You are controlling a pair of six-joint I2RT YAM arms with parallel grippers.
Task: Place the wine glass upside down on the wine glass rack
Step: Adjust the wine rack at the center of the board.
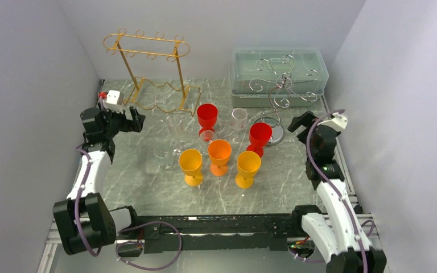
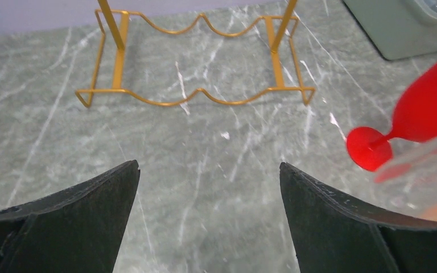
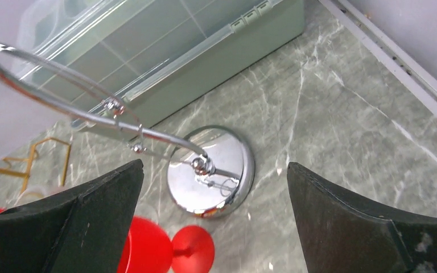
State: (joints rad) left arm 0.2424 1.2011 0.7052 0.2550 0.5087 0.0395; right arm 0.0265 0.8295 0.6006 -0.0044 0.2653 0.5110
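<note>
Several wine glasses stand upright mid-table: two red [image 1: 207,116] [image 1: 260,136], one orange [image 1: 219,154], two yellow [image 1: 191,165] [image 1: 248,166], and clear ones [image 1: 174,128]. A gold wire rack [image 1: 148,68] stands at the back left and a chrome wire rack [image 1: 279,94] at the back right. My left gripper [image 1: 136,120] [image 2: 209,165] is open and empty, facing the gold rack's base [image 2: 193,62], with a red glass [image 2: 427,108] to its right. My right gripper [image 3: 215,164] is open and empty to the right of the chrome rack's round base [image 3: 210,170], a red glass [image 3: 148,250] just left of it.
A clear lidded plastic box [image 1: 279,71] sits at the back right behind the chrome rack. Grey walls close in the table on the left, back and right. A metal rail [image 3: 387,57] runs along the right edge.
</note>
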